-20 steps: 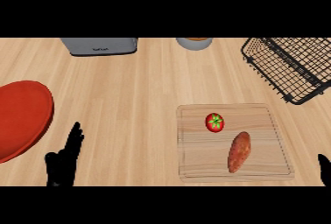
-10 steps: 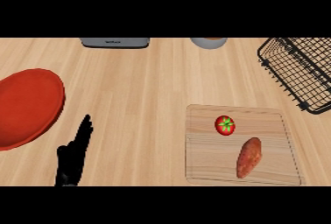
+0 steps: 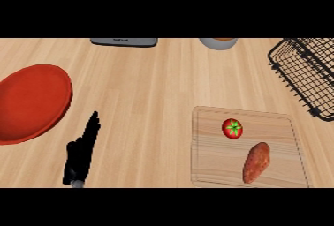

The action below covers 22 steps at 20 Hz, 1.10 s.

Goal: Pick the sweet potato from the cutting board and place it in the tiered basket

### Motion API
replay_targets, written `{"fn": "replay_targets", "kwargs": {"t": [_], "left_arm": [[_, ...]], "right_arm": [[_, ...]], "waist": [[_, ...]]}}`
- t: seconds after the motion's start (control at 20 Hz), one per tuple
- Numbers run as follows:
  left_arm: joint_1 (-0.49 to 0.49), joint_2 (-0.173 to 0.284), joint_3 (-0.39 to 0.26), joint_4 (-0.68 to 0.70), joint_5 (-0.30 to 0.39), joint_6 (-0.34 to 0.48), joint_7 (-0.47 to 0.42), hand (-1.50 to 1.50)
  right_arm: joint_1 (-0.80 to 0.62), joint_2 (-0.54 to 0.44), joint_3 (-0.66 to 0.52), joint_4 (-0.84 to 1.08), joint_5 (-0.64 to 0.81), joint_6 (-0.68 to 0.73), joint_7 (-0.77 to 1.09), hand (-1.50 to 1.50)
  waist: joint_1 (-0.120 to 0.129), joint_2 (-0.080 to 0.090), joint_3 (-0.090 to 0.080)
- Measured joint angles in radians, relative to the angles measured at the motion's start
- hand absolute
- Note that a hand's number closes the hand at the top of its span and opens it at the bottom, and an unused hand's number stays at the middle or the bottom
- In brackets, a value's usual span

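- Sweet potato point(image 3: 256, 162) lay untouched near the cutting board's point(image 3: 209, 132) front edge, beside the tomato point(image 3: 232, 128).
- Left hand point(image 3: 82, 152) rested released, fingers straight; right hand showed nowhere.
- Tiered basket point(image 3: 306, 70) waited at the counter's right edge.

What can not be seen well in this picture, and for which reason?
- Right hand: does not show in the head view at all.
- Wire basket: the right edge cuts it off, so its tiers cannot be seen.
- Grey box and cup: the top edge cuts them off, so what they are is unclear.
- Red plate: the left edge cuts it off.
- Left hand: its wrist runs out at the lower edge.
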Motion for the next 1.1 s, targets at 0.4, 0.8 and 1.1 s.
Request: {"fn": "replay_targets", "kwargs": {"t": [0.4,0.8,1.1], "left_arm": [[-0.022,-0.005,0.0,0.02,-0.01,-0.005,0.017,0.0],[-0.015,-0.007,0.011,0.013,-0.012,-0.002,0.024,0.0],[0.01,-0.013,0.022,0.024,-0.007,-0.009,0.001,0.0]], "right_arm": [[-0.203,0.099,0.08,0.039,0.305,0.236,0.211,-1.5],[-0.412,0.125,0.089,0.159,0.345,0.392,0.301,-1.5],[-0.564,0.126,0.043,0.259,0.302,0.458,0.306,-1.5]], "waist": [[0.0,-0.009,0.004],[-0.014,-0.017,0.007],[-0.027,-0.021,0.007]]}}
